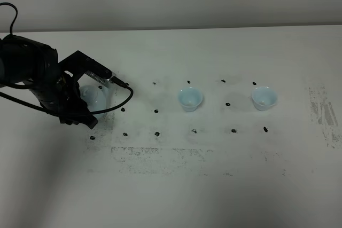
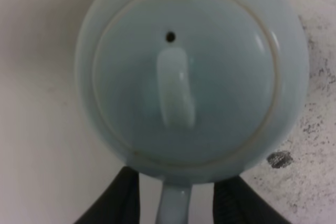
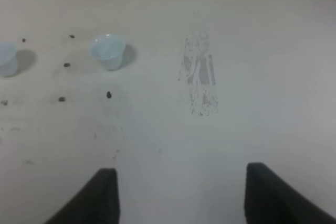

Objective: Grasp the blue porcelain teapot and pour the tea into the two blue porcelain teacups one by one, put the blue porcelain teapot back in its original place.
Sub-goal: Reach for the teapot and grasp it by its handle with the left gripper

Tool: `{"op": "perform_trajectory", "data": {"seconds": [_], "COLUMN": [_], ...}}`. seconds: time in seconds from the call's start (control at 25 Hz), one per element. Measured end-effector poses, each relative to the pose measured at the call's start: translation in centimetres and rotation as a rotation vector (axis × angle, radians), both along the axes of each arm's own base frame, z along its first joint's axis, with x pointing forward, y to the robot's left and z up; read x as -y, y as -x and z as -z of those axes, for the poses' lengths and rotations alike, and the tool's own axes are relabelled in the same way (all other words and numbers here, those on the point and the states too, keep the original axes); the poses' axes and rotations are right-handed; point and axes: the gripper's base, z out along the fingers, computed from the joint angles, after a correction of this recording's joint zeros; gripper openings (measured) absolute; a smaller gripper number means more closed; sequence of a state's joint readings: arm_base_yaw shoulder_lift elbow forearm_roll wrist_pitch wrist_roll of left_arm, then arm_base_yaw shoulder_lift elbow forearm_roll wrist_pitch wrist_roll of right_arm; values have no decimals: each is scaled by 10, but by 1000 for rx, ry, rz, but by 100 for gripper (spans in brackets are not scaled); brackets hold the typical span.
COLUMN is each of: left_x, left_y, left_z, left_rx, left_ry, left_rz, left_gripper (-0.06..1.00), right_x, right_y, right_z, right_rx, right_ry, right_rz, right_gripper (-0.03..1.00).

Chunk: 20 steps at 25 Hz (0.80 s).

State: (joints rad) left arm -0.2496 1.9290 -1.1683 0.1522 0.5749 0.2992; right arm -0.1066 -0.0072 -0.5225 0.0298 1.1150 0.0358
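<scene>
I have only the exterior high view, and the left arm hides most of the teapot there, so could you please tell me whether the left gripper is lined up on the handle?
Observer: Yes. In the left wrist view the handle of the blue porcelain teapot sits between the fingers of the left gripper. There is a gap on each side, so the jaws are open, not clamped.
Operator: Thank you. Where is the right gripper, which I cannot see at all?
Observer: The right gripper is open over bare table and holds nothing. The nearer teacup stands well ahead of it.
</scene>
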Motion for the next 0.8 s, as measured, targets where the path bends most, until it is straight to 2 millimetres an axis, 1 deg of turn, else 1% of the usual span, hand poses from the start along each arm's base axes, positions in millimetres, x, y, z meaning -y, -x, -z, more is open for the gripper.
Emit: {"op": "perform_trajectory", "data": {"seconds": [0.56, 0.8], "left_x": [0, 0], "left_y": [0, 0], "left_z": [0, 0], "left_rx": [1, 1], "left_ry": [5, 5], "left_rz": [-16, -16], "left_gripper": [35, 31], "right_x": [0, 0], "right_y": [0, 0], "right_z": [0, 0], "right_rx": [0, 0], "right_ry": [1, 1], "right_rz": [0, 0], "right_gripper": [54, 54]}}
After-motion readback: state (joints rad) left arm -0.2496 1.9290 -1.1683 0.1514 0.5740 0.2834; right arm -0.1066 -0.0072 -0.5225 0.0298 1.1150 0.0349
